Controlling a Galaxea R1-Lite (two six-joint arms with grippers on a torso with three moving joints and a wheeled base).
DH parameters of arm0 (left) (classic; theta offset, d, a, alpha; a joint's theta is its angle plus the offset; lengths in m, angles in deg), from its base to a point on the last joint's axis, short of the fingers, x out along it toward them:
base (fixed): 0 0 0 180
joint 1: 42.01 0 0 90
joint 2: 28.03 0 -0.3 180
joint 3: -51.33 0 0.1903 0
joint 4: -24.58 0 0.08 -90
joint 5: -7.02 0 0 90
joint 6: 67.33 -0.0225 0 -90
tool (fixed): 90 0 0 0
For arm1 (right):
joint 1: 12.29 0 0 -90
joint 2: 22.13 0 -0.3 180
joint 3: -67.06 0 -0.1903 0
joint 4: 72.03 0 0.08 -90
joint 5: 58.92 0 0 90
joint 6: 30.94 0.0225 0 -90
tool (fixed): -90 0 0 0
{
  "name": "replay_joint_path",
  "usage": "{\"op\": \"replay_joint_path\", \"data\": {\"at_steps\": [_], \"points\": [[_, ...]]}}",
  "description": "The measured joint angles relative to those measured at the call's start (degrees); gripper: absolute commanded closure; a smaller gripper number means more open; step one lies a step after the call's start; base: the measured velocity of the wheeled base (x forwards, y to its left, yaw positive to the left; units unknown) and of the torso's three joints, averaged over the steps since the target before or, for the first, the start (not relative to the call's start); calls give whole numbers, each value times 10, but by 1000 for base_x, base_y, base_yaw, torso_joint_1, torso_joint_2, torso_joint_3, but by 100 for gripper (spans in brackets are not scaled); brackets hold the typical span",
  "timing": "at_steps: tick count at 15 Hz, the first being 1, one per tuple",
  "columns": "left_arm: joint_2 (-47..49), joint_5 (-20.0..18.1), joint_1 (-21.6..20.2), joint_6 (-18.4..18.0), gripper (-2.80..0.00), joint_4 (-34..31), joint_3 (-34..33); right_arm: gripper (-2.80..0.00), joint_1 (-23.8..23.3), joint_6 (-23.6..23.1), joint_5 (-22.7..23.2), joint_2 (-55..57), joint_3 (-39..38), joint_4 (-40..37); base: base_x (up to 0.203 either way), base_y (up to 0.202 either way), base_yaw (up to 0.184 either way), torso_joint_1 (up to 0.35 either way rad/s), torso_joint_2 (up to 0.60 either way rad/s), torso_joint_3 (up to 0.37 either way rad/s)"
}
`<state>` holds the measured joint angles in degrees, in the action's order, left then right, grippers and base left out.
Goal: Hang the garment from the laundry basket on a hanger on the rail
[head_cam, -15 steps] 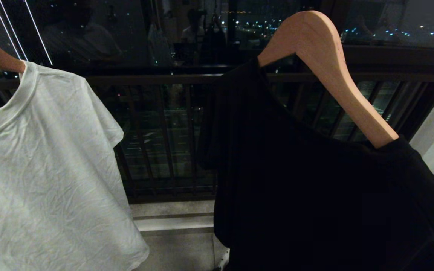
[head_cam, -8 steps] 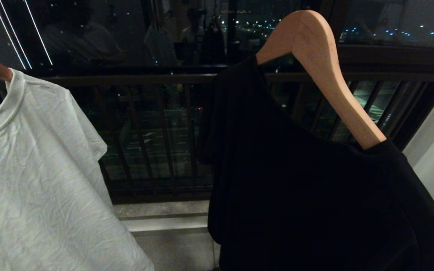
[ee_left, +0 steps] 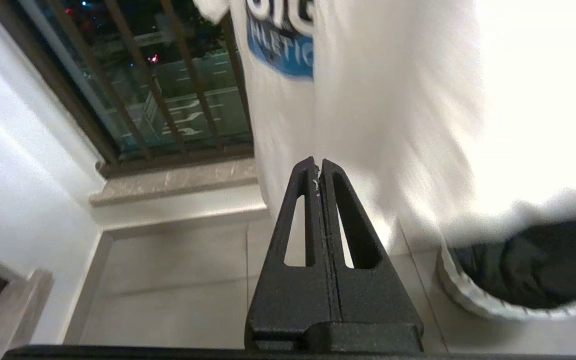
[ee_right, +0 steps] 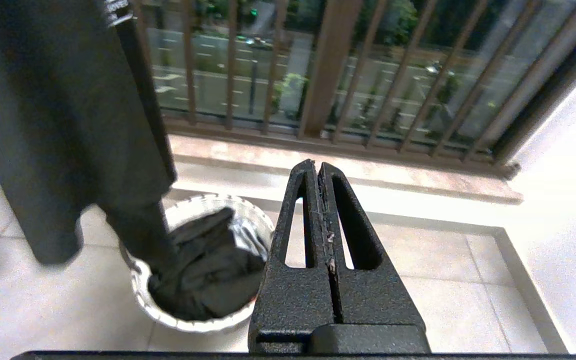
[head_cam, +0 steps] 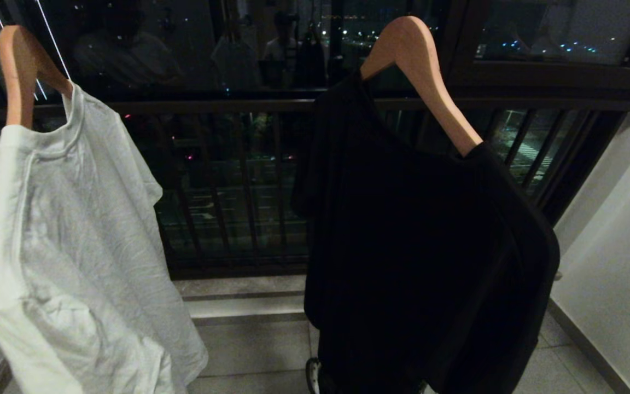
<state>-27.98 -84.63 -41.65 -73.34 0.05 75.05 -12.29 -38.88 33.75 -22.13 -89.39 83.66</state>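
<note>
The white laundry basket (ee_right: 188, 325) stands on the tiled floor with a dark garment (ee_right: 208, 270) bunched inside; its rim (ee_left: 473, 305) also shows in the left wrist view. Above it, a black garment (head_cam: 419, 246) hangs on a wooden hanger (head_cam: 419, 65). To its left, a white T-shirt (head_cam: 74, 246) hangs on a second wooden hanger (head_cam: 19, 71). My left gripper (ee_left: 317, 167) is shut and empty, low beside the white shirt. My right gripper (ee_right: 316, 170) is shut and empty, to the right of the basket. The rail is out of view.
A dark guard handrail (head_cam: 227, 105) with vertical bars runs across the window behind the clothes. A pale stone sill step (head_cam: 244, 306) lies below it. White walls close in on the right (head_cam: 610, 246) and the far left.
The head camera has pulled back, so both hangers look smaller and more floor and wall show. The white shirt has turned on its hanger, now nearly edge-on.
</note>
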Motion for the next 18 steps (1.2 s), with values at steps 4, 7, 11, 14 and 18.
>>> {"op": "replay_joint_path", "data": {"at_steps": [4,7,11,14,18], "points": [[0,0,0,0,0,1,0,0,0,0,0,0,0,1,-197,0,1,4,0,3],[0,0,0,0,0,1,0,0,0,2,-1,0,-1,3,-160,0,0,-4,3,2],[0,0,0,0,0,1,0,0,0,-8,0,0,-1,3,0,0,0,6,1,2],[0,0,0,3,0,1,0,0,0,-10,0,0,-1,3,0,0,0,0,0,0],[0,0,0,4,0,1,0,0,0,-10,0,0,-1,3,0,0,0,0,0,0]]}}
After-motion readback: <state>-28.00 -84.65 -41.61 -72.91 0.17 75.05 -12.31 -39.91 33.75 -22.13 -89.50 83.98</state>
